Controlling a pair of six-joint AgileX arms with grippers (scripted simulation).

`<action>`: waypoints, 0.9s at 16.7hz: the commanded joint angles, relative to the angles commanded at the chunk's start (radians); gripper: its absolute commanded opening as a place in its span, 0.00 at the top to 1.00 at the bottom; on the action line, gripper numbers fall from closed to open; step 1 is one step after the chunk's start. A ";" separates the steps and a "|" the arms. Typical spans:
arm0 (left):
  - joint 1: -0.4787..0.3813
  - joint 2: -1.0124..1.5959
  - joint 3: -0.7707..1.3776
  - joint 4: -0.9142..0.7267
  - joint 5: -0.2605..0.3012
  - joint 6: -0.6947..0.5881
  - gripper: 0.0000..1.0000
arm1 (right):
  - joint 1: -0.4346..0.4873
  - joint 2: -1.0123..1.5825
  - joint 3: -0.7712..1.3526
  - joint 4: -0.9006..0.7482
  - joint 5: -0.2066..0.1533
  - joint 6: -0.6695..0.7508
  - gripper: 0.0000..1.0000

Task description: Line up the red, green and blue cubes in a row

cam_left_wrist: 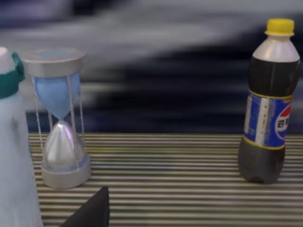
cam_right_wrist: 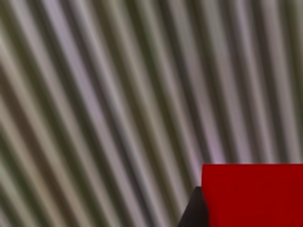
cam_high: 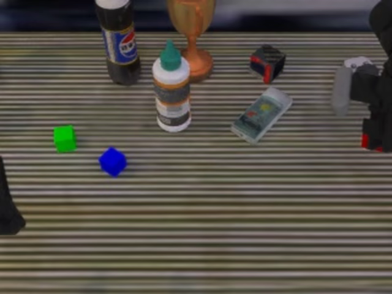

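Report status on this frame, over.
Right gripper at right edge, on small red cube. Left arm parked left. Green cube, blue cube apart, unaligned.

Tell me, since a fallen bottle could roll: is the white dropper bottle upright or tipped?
Upright. The white dropper bottle stands on its base on the table, green cap on top.

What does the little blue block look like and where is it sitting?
The blue cube is a small, plain block with a matte, deep blue surface and no marks. It sits on the striped table, in the left part of the top view, turned a bit so its edges run at an angle to the stripes. Nothing touches it. Its nearest neighbour is the green cube, which is up and to its left with a gap between them. No claw is near it.
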 joint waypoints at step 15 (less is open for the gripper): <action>0.000 0.000 0.000 0.000 0.000 0.000 0.00 | 0.759 0.301 0.568 -0.282 0.001 0.471 1.00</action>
